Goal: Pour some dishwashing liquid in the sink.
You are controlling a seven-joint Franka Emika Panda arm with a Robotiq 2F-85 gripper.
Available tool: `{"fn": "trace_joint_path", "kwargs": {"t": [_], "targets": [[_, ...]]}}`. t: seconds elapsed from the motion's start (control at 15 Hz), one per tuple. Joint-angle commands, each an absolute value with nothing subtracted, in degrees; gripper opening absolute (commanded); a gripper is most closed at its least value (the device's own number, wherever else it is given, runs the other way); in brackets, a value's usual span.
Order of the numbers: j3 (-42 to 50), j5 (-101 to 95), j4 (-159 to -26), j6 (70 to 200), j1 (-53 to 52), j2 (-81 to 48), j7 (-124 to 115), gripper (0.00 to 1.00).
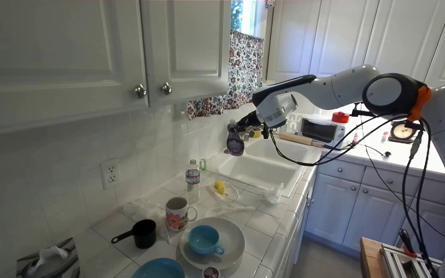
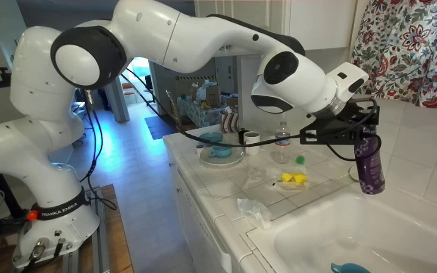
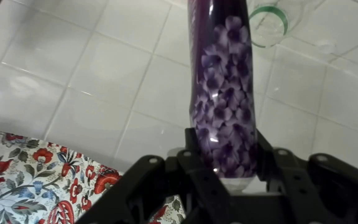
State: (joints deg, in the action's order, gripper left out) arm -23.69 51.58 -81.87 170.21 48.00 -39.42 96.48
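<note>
Plainly, my gripper [image 3: 224, 146] is closed around the bottle [image 2: 371, 174], up near its pale neck, and the purple body hangs below, leaning a little but not upended. It is in the air at the sink [image 2: 317, 223], on its side by the wall [image 1: 203, 143], near a corner. By my reckoning the grasp, the lift and most of the carry are done; what is left is to bring the bottle squarely above the sink, turn it neck down and let some run out. No stream shows, and I can't tell whether anything lies poured in the sink, nor whether the bottle hangs over its hollow or only its rim. My gripper hides much of the neck, the cap is too indistinct to judge whether it would let anything through, and the wrist view cuts off the base. In the sink, what looks like a blue cup [image 2: 350, 269] is mostly cut off. On the counter [image 2: 223, 189] beside the sink a clear bottle [image 1: 192, 183] stands upright, and nearer the sink's corner is a green-rimmed piece [image 3: 272, 10] I can't make out.
</note>
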Motion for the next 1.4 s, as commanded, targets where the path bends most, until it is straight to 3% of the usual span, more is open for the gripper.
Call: {"fn": "trace_joint_path", "kwargs": {"t": [0.0, 0.2, 0.27, 0.6, 0.67, 1.33], "targets": [[-22.34, 51.60, -88.17, 175.91, 48.65, -34.98, 98.32, 0.18], [-22.06, 51.52, -86.01, 176.10, 48.27, -37.60, 97.39, 0.18], [-21.88, 51.52, -86.46, 176.14, 48.44, -37.47, 97.38, 0.43], [-21.94, 51.52, -86.52, 176.11, 48.25, -38.10, 97.36, 0.43], [-21.95, 51.52, -86.52, 176.11, 48.25, -38.10, 97.36, 0.18], [-23.00, 47.83, -87.31, 193.12, 53.27, -42.09, 109.89, 0.18]]}}
